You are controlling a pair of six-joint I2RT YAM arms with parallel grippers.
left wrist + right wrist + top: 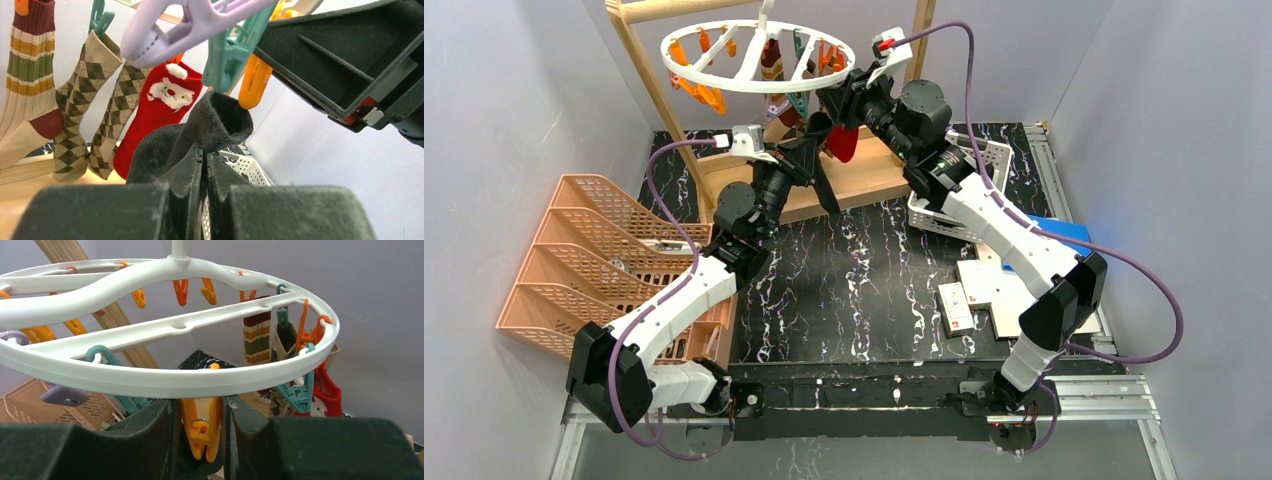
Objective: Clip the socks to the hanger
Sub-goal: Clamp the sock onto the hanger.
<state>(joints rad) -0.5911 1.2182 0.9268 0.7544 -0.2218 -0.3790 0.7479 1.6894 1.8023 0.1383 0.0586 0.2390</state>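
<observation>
The dark sock [217, 120] is clamped in the left gripper [205, 172], the jaws pressed fully together on its fabric, and its open cuff is raised right up under the hanger's clips. The cuff appears to touch the tip of a teal clip [225, 60]. The orange clip [254, 80] is seen just beside it to the right and a lilac clip [165, 32] above.

Over on the other side, that orange clip is gripped by the right gripper [202, 437]. The jaws are drawn partway in, one pad against each flank of the clip, just beneath the white rim of the hanger [175, 382]. Whether the clip's mouth is being squeezed apart cannot be told.

The hanger itself is hung within the wooden frame [652, 90] at the back of the table, and both arms are reached up to its near-right edge.

Four socks are already pinned. A striped sock [30, 65] is seen at the far left of the left wrist view, two argyle socks [85, 95] next to it, and a red Santa sock [167, 100] closest to the dark one.

A white lattice basket [994, 160] is seen under the right arm, and a peach stacked tray rack [594, 230] is set at the table's left.
</observation>
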